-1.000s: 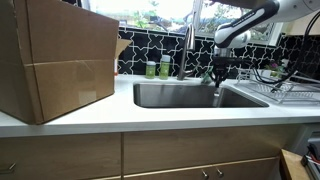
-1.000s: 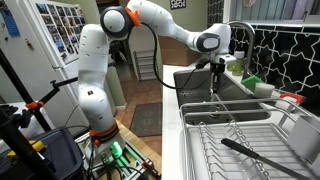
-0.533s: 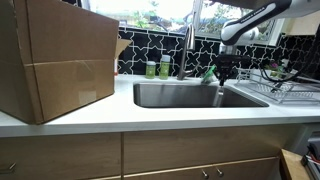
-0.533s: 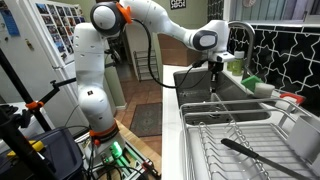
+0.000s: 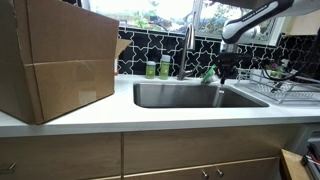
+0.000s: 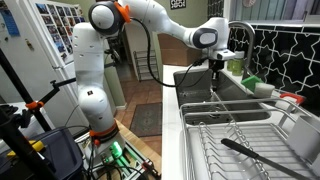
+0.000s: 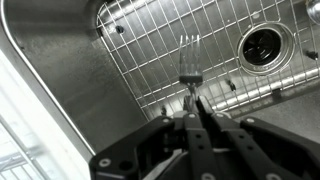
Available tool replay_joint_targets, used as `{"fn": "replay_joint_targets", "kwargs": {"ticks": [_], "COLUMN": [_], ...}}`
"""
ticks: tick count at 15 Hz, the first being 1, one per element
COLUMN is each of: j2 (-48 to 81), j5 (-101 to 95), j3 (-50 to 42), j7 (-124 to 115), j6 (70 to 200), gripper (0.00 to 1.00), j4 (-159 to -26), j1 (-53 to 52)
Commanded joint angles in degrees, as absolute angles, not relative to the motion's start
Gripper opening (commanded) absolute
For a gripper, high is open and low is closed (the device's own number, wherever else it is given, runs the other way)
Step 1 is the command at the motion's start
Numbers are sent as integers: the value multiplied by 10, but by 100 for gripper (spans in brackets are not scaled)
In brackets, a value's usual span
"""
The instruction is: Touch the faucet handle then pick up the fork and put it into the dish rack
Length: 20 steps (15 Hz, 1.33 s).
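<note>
My gripper (image 5: 221, 74) is shut on the fork (image 5: 219, 93), which hangs down from the fingers over the steel sink (image 5: 160, 96). In the wrist view the fork (image 7: 188, 62) sticks out past my gripper (image 7: 193, 100), tines away, above a wire grid on the sink floor. It also shows in an exterior view, the gripper (image 6: 216, 66) above the basin. The tall chrome faucet (image 5: 187, 48) stands behind the sink, beside my gripper; its handle is too small to make out. The wire dish rack (image 5: 291, 91) (image 6: 236, 135) sits on the counter next to the sink.
A large cardboard box (image 5: 55, 60) stands on the counter. Green bottles (image 5: 157, 69) stand behind the sink. A dark utensil (image 6: 250, 152) lies in the rack. The sink drain (image 7: 264, 46) shows in the wrist view.
My gripper has risen a little and shifted toward the dish rack side with the fork in it. It has kept moving in the last half second.
</note>
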<state>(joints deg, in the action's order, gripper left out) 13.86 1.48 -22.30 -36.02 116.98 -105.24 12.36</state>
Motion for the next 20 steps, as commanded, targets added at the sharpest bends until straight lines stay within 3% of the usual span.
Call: {"fn": "replay_joint_targets", "kwargs": {"ticks": [1, 8, 9, 20], "j2": [77, -16, 25, -28], "j5": [-37, -151, -121, -146], "j3": [-231, -247, -237, -246], "j7": [-411, -557, -517, -588], "j6": [1171, 1190, 1168, 1165], "gripper": [6, 6, 7, 5], "j4": [-1088, -1104, -1069, -1063], "j1": [134, 177, 180, 215]}}
